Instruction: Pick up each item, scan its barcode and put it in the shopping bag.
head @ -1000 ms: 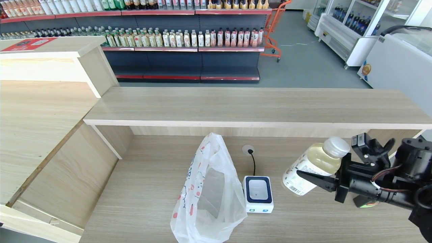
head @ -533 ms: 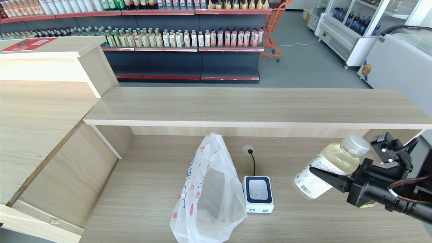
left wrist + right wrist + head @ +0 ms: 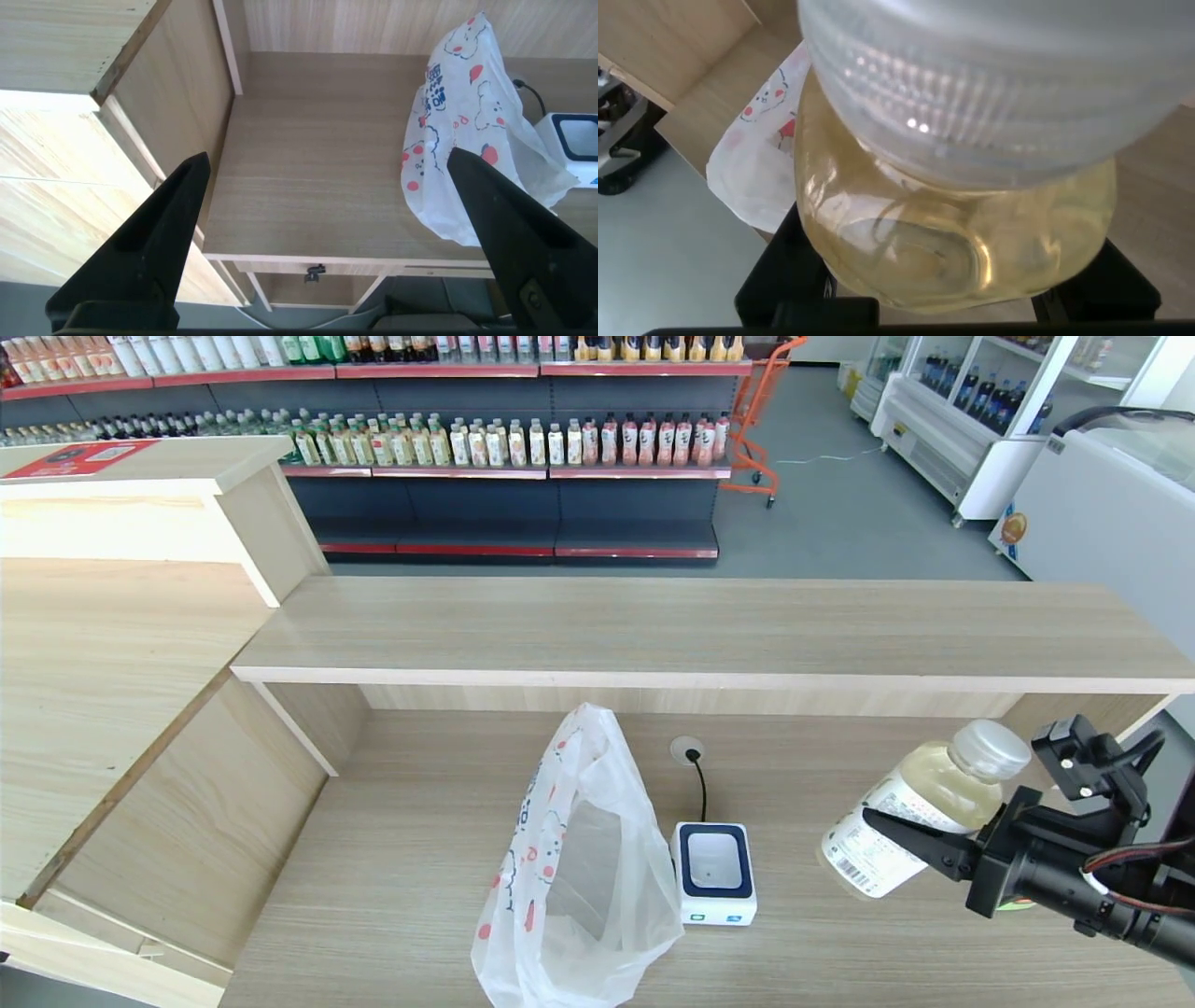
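**Bottle gripped to the right of the scanner, left gripper empty**

In the head view the right gripper (image 3: 896, 826) pinches a clear bottle (image 3: 920, 812) of pale yellow drink across its labelled body. One dark finger (image 3: 920, 847) lies along the near side of the label; the other is hidden behind the bottle. The bottle is tilted, with its white cap (image 3: 990, 749) pointing to about 1 o'clock and its base to about 7 o'clock. A barcode (image 3: 845, 870) shows on the label near the base. It sits at roughly 3 o'clock from the scanner (image 3: 713, 871), apart from it.

The scanner, a small white box with a pale window in a dark blue frame, rests on the wooden counter (image 3: 840, 952). Its black cable (image 3: 700, 784) runs toward 12 o'clock to a round port. The shopping bag (image 3: 569, 868) — white plastic with red prints — stands open at the scanner's 9 o'clock, touching it.

The left wrist view shows the left gripper (image 3: 327, 159) with its jaws spread wide and nothing between them, above the counter's front edge.
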Robot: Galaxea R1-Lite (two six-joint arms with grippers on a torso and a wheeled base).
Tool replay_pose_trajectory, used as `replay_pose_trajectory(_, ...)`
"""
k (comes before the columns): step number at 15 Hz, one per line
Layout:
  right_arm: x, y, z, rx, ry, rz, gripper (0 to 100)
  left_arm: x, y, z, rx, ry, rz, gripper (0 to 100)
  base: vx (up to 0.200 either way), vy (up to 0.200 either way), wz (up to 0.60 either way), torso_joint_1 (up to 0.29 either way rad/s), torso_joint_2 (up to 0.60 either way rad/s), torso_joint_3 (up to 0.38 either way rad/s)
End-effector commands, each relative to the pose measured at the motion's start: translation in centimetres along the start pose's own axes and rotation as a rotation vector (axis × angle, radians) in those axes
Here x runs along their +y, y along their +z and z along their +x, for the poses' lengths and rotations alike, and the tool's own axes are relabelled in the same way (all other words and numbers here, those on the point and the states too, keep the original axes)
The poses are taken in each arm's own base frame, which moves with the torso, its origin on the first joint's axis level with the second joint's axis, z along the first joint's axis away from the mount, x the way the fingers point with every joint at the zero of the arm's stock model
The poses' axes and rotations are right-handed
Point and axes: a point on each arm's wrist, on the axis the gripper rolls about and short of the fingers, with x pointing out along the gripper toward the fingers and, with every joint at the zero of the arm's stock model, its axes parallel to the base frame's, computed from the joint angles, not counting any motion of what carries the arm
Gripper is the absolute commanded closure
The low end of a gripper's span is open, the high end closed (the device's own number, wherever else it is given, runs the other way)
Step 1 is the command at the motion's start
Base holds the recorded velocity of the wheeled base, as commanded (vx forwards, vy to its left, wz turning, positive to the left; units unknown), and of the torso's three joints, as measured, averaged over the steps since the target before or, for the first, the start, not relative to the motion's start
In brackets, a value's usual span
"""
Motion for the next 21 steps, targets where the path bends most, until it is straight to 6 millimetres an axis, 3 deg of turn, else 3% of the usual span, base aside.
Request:
replay_pose_trajectory(1, 0.0, -0.2, 0.1, 0.006, 0.002, 0.004, 100, 0.0, 0.0, 0.0, 0.001, 0.0, -0.001, 0, 0.0, 0.0, 0.0, 0.0, 0.0, 0.0)
replay_pose_trajectory(9, -0.2, -0.5, 0.4, 0.022, 0.005, 0.043, 100, 0.0, 0.0, 0.0, 0.001, 0.0, -0.002, 0, 0.0, 0.0, 0.0, 0.0, 0.0, 0.0)
replay_pose_trajectory(14, -0.3, -0.9, 0.7, 0.039, 0.006, 0.072, 100, 0.0, 0.0, 0.0, -0.001, 0.0, -0.002, 0, -0.2, 0.2, 0.0, 0.008, 0.0, 0.003)
replay_pose_trajectory(21, -1.1, -1.9, 2.0, 0.075, 0.011, 0.095, 100, 0.0, 0.0, 0.0, -0.001, 0.0, -0.004, 0, 0.0, 0.0, 0.0, 0.0, 0.0, 0.0)
